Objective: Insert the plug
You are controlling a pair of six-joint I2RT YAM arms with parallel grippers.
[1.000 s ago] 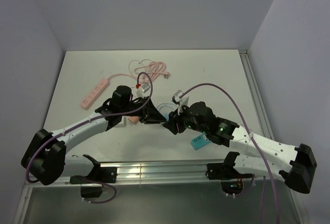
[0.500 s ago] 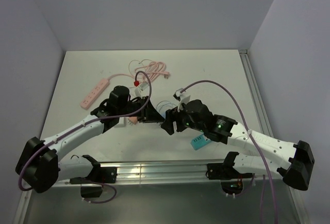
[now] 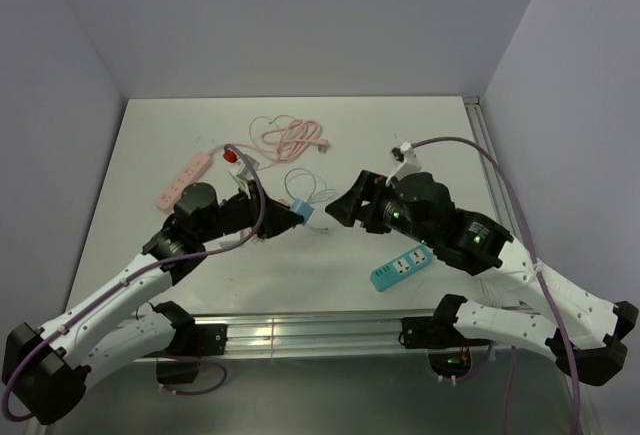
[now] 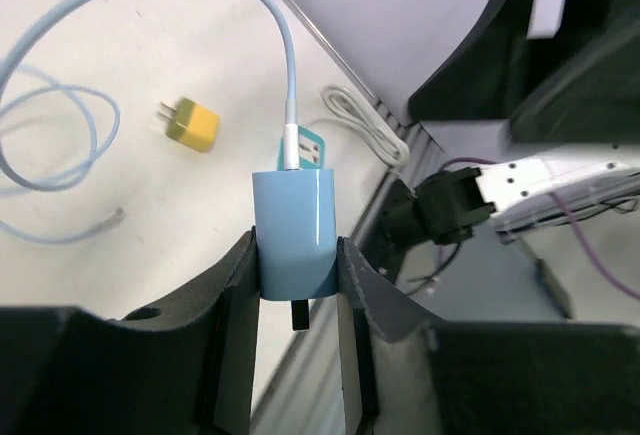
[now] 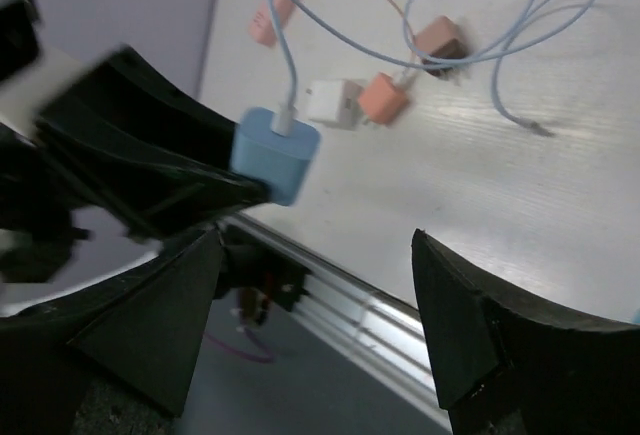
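My left gripper (image 3: 296, 217) is shut on a light blue plug (image 3: 303, 212) and holds it above the table, its blue cable (image 3: 305, 183) trailing back. In the left wrist view the plug (image 4: 293, 220) sits between my fingers (image 4: 238, 275), with one dark prong showing below it. The teal power strip (image 3: 402, 270) lies on the table at the front right, apart from the plug. My right gripper (image 3: 340, 211) is open and empty, just right of the plug. In the right wrist view (image 5: 318, 255) its jaws stand wide apart, facing the plug (image 5: 276, 153).
A pink power strip (image 3: 183, 180) and its coiled pink cable (image 3: 291, 138) lie at the back left. A yellow plug (image 4: 192, 125) and a white cable (image 4: 365, 125) show in the left wrist view. White (image 5: 333, 102), orange (image 5: 382, 98) and brown-pink (image 5: 440, 37) plugs lie on the table.
The two grippers, close together at the plug before, have drawn apart. My right gripper moved back to the right. My left arm pulled back to the left, still holding the blue plug.
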